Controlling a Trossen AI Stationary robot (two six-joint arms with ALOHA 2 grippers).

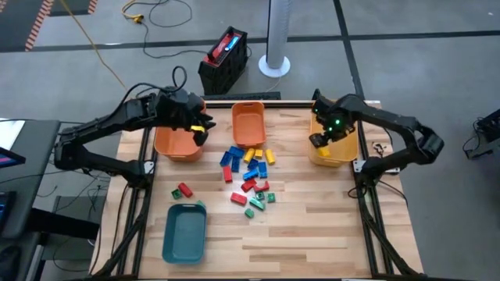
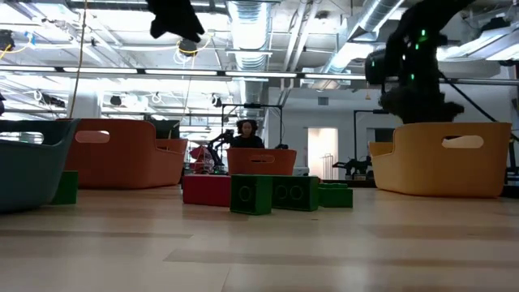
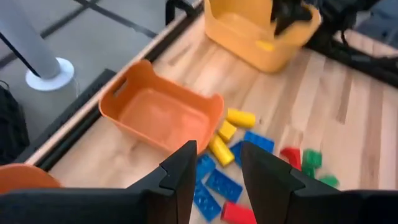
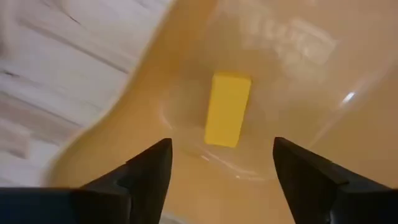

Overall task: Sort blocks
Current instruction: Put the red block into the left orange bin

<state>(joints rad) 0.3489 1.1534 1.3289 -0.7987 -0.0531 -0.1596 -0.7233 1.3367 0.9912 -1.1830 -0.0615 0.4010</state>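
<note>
A yellow block point(image 4: 227, 109) is dropped into the yellow bin point(image 1: 332, 151).
The right hand point(image 4: 222, 163), at the high view's right, is released; it should be lifted straight up.

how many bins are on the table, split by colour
orange bins: 2, one at the far left, one at the far middle
yellow bin: 1
teal bin: 1
total: 4
</note>
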